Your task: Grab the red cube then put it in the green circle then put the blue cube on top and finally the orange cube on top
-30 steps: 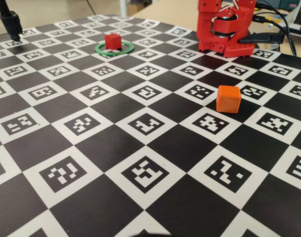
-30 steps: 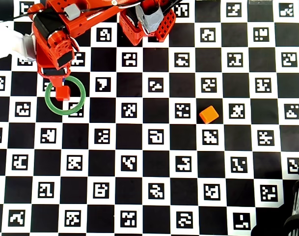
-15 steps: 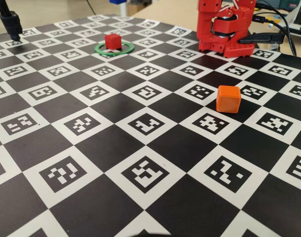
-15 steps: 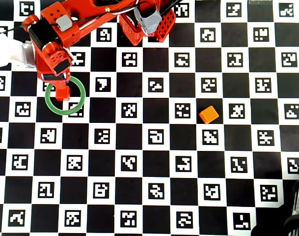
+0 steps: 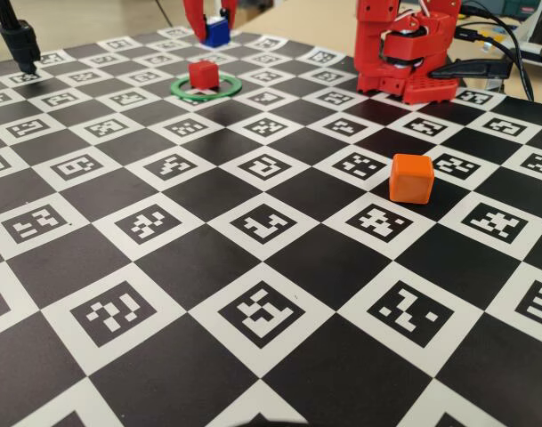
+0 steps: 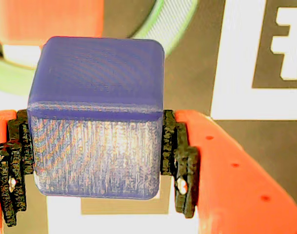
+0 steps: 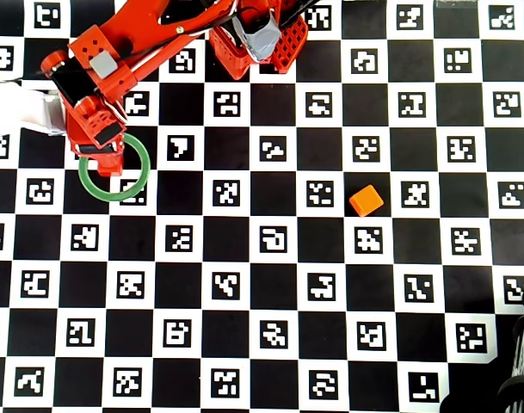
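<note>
The gripper (image 6: pixel 97 161) is clamped on the blue cube (image 6: pixel 97 117); in the wrist view both black-padded fingers (image 6: pixel 177 161) are seen pressed against its side faces. In the fixed view the blue cube (image 5: pixel 217 32) is held clear of the board, just behind and slightly right of the red cube (image 5: pixel 203 74).

The red cube is seated inside the green circle (image 5: pixel 228 89) on the checkered marker board (image 5: pixel 253 294). In the wrist view the red cube (image 6: pixel 46 22) is seen at 11 o'clock from the held cube, with the ring (image 6: pixel 175 22) arcing past at 1 o'clock.

In the overhead view the green circle (image 7: pixel 117 194) is partly covered by the arm (image 7: pixel 98 120); neither cube there can be made out.

The orange cube (image 5: pixel 411 178) is left on the board, well apart from the ring, at about 3 o'clock from it in the overhead view (image 7: pixel 366 200).

The arm's base (image 5: pixel 404 53) is mounted at the board's far edge.
</note>
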Motion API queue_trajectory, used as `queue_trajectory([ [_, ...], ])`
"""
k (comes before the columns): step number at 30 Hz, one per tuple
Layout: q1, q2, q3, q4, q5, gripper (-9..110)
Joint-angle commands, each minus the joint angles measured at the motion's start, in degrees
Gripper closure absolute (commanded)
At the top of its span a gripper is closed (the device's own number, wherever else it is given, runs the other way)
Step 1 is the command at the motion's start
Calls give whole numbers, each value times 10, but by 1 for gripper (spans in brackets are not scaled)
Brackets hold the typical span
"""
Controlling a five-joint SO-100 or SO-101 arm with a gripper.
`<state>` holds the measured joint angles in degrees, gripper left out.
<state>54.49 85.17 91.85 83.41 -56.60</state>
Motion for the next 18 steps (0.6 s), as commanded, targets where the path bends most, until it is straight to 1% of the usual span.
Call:
queue_trajectory([
  [1, 10, 69, -4, -16, -3, 97],
  [18, 9, 71, 11, -83, 24, 97],
])
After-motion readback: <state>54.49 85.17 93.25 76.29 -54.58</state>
